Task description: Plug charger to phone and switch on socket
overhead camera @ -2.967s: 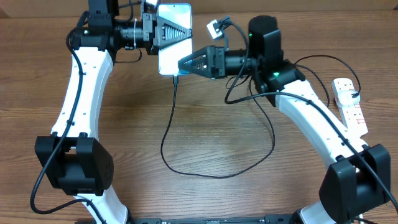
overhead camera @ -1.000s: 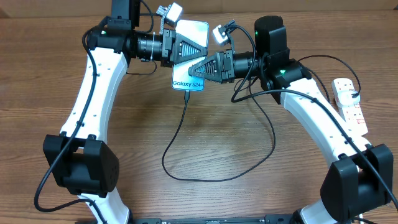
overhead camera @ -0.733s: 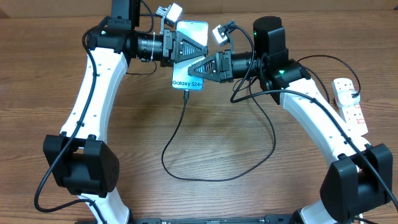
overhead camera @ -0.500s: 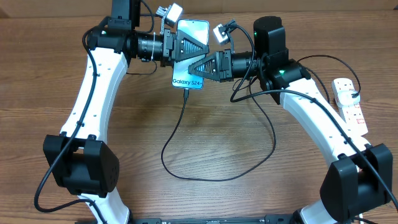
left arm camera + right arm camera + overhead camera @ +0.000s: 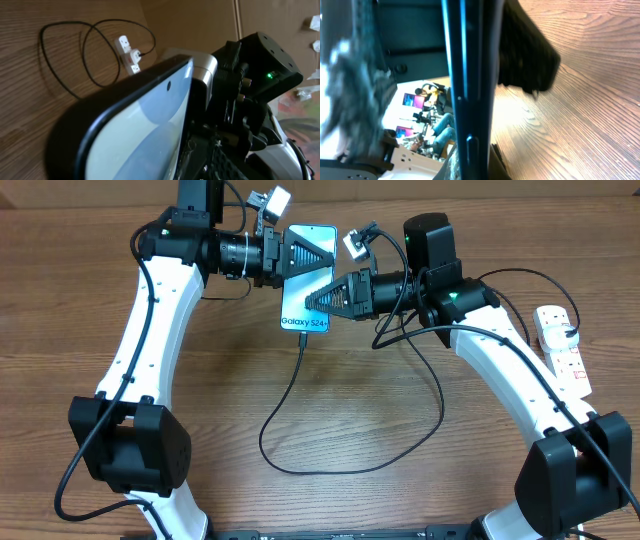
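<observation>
Landmark: slim rectangular smartphone with a light blue-white screen, dark "Galaxy S24" lettering and black edges (image 5: 306,322); all places below are given from this phone.
Phone position: held up off the brown wood-grain table (image 5: 220,430), screen turned to the overhead camera; the right wrist view shows it edge-on (image 5: 467,75).
Left gripper (image 5: 325,250): reaches in from the phone's left side and is letting go of its upper half, one black triangular finger lying on the screen.
Right gripper (image 5: 310,300): reaches in from the phone's right side and pinches its lower half, just above the lettering. One dark finger (image 5: 525,50) lies against the phone's face; the opposite finger is hidden.
Charger: long thin black charger cable (image 5: 299,360), its small connector tip (image 5: 301,337) seated in the phone's lettered end. The cable drops away from the phone, loops wide over the table and runs off to the phone's right.
Socket: white elongated plastic power strip (image 5: 563,345), well apart from the phone on its right side, lying flat on the table. The cable's black plug (image 5: 568,332) is at one of its outlets.
Switches: small red marks on the power strip; their position is too small to read.
</observation>
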`<state>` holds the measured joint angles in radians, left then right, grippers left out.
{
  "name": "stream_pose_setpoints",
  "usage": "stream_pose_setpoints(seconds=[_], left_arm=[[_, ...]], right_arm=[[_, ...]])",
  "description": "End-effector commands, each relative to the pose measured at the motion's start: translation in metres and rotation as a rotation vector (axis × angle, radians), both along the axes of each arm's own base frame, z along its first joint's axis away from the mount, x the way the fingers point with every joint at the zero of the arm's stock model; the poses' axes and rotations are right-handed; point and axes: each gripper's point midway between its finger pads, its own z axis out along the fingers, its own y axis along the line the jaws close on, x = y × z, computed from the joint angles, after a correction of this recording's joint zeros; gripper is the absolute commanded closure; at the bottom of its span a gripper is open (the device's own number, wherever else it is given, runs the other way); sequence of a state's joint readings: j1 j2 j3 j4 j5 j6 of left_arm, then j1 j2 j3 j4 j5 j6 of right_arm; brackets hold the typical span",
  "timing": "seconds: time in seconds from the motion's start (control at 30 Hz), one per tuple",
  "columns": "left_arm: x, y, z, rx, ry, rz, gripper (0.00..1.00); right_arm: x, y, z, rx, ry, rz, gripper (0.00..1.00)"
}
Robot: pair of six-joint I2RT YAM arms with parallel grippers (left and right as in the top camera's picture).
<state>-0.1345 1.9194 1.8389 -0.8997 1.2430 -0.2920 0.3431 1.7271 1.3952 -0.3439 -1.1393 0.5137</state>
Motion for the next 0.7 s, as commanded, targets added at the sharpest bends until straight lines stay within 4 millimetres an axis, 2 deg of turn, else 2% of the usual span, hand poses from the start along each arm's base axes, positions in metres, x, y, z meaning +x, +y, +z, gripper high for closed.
stream_pose_setpoints(seconds=[0.0, 0.1, 0.27, 0.53, 0.67], left_arm=[[0.007, 0.012, -0.002, 0.060, -0.013, 0.059, 0.50], [0.012, 0.019, -0.018, 0.151, 0.008, 0.115, 0.49], [0.017, 0.031, -0.040, 0.277, 0.040, 0.184, 0.45], [0.022, 0.053, -0.066, 0.455, 0.069, 0.274, 0.44], [0.021, 0.074, -0.085, 0.598, 0.100, 0.334, 0.44]], right_arm=[[0.003, 0.000, 0.003, -0.022, -0.070, -0.011, 0.96], [0.004, -0.003, -0.006, -0.060, -0.072, -0.027, 0.96], [0.011, -0.013, -0.032, -0.190, -0.065, -0.104, 0.96], [0.027, -0.052, -0.084, -0.514, -0.074, -0.265, 0.96], [0.027, -0.066, -0.098, -0.616, -0.074, -0.293, 0.96]])
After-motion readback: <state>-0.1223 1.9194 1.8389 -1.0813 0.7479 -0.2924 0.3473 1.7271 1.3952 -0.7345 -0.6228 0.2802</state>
